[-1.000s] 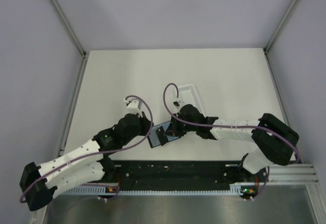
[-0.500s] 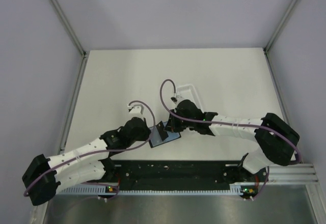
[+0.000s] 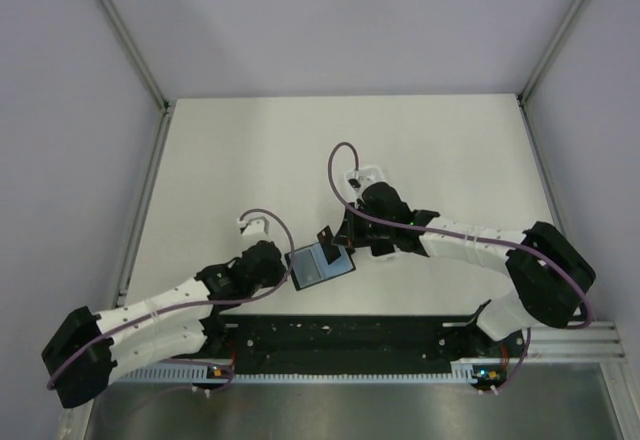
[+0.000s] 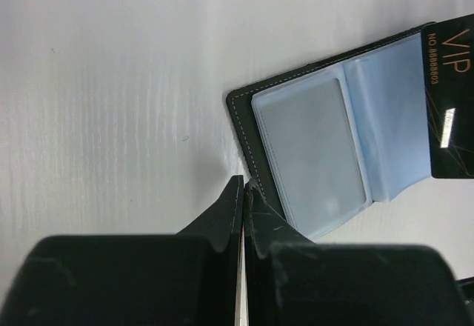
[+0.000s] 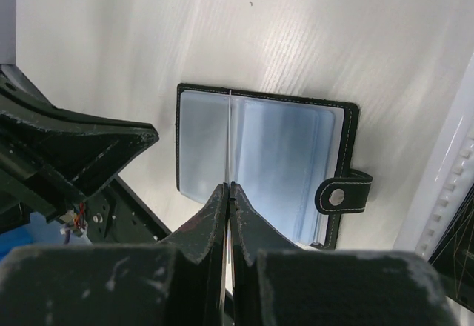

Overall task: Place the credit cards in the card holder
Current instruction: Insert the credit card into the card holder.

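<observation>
The card holder point(image 3: 320, 266) lies open on the table, blue-grey lining up, and shows too in the left wrist view point(image 4: 311, 144) and the right wrist view point(image 5: 281, 159). My right gripper point(image 3: 337, 241) hangs over its far right part, shut on a dark credit card point(image 3: 326, 236). That card reads "VIP" point(image 4: 452, 96) in the left wrist view. In the right wrist view it runs edge-on as a thin pale line point(image 5: 230, 133) from the right gripper point(image 5: 230, 185). My left gripper point(image 3: 288, 268) is shut with nothing in it, its tips point(image 4: 244, 181) at the holder's near left edge.
A long white tray point(image 3: 372, 174) lies just behind the right wrist, and its ribbed rim point(image 5: 444, 170) is beside the holder's clasp strap point(image 5: 344, 193). The black base rail point(image 3: 340, 335) runs along the table's near edge.
The left arm has drawn back toward the near edge, its shut tips now at the holder's left edge. The holder has settled flat and open. The right gripper has shifted right and farther back with the card.
</observation>
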Robot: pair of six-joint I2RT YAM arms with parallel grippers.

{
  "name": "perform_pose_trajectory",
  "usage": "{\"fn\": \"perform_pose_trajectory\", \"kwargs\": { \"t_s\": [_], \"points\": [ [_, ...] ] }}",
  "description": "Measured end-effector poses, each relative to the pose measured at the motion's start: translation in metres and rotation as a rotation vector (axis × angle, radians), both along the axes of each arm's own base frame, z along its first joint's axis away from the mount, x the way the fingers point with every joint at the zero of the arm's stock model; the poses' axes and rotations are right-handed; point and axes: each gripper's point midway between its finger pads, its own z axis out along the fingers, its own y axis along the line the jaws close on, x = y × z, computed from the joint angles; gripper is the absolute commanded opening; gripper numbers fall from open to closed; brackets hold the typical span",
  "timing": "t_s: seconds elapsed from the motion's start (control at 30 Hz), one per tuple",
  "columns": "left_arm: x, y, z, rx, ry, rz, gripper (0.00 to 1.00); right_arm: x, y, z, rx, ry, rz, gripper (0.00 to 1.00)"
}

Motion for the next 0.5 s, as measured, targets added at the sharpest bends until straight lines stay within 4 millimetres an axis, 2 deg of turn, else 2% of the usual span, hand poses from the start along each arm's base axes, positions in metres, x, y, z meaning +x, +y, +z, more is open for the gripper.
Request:
{"fn": "perform_pose_trajectory", "kwargs": {
  "t_s": [0.2,0.5],
  "points": [
    [-0.001,0.006,-0.019,0.051,0.059,0.033,0.0,-0.004,0.002,0.003,0.013,0.005,0.022,0.0],
    [0.029,-0.009,-0.02,0.014,0.029,0.07,0.0,-0.006,-0.007,-0.003,0.004,0.023,0.013,0.0]
  ]
}}
